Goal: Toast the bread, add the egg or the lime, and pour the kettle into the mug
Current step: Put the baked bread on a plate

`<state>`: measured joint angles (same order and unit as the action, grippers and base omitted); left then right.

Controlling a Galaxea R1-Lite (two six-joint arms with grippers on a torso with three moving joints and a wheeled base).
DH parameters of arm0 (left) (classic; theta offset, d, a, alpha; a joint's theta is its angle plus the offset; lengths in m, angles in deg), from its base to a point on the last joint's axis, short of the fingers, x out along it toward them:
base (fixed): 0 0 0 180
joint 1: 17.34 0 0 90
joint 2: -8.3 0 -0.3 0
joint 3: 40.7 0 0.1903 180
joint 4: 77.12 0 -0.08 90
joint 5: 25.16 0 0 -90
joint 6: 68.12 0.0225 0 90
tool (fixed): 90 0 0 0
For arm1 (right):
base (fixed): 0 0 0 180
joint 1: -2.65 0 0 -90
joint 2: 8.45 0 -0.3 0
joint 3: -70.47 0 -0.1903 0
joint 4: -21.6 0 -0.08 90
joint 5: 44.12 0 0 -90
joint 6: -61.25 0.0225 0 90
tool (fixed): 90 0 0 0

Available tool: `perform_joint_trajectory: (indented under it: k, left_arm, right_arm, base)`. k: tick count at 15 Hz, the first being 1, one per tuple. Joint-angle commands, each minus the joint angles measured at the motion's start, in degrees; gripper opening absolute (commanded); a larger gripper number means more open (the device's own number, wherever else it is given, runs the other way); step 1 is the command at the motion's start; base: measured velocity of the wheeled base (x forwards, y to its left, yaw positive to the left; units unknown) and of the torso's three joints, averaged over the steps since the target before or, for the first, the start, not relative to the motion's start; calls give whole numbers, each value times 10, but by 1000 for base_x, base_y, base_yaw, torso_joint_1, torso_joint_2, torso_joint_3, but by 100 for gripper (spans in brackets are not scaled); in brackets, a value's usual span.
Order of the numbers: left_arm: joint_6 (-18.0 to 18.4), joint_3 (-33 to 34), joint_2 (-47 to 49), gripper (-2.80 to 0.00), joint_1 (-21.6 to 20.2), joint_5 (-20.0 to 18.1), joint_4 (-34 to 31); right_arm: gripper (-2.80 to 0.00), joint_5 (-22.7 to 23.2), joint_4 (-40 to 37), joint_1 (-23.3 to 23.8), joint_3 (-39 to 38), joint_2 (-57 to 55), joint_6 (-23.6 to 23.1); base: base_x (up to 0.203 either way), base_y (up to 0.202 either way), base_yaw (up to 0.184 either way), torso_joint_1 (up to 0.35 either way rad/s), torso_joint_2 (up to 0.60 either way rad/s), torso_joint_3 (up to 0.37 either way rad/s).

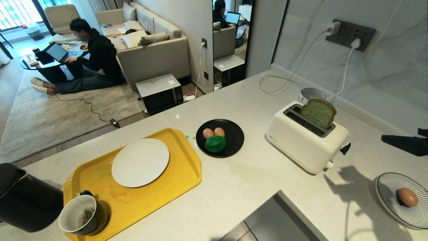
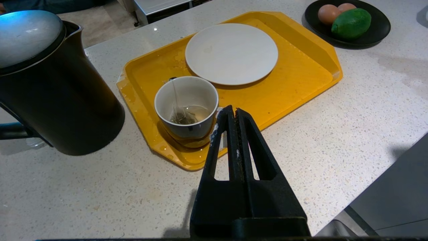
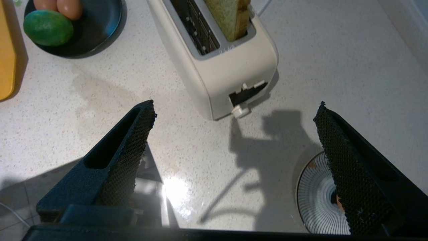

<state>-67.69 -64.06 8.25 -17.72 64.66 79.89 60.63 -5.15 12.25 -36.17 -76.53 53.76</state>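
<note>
Kettle (image 1: 23,201) and mug (image 1: 82,214) far left, mug on yellow tray (image 1: 180,174); left gripper (image 2: 231,115) pressed together, parked beside mug. Lime (image 1: 215,144) on black plate (image 1: 234,134). Bread (image 1: 318,112) stands high in toaster (image 1: 304,137), probably unpressed. Right gripper (image 3: 234,134) spread wide, empty; next: bread slice.

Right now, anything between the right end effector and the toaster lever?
Nothing visible. The right end effector hangs open above bare counter, and the toaster faces it with the lever exposed; only shadow lies across that stretch. The striped plate holding the egg sits off to the side.
</note>
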Motion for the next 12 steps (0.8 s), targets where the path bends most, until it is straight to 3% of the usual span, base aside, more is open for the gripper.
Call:
perform_joint_trajectory:
  k: [1,12]
  left_arm:
    - [0,0,0,-280,0,0,0]
    - [0,0,0,-280,0,0,0]
  right_arm:
    - [0,1,0,-12,63,-99,-3]
    - [0,-7,4,-66,305,-376,-32]
  base:
    - [0,0,0,0,0,0]
    - [0,0,0,0,0,0]
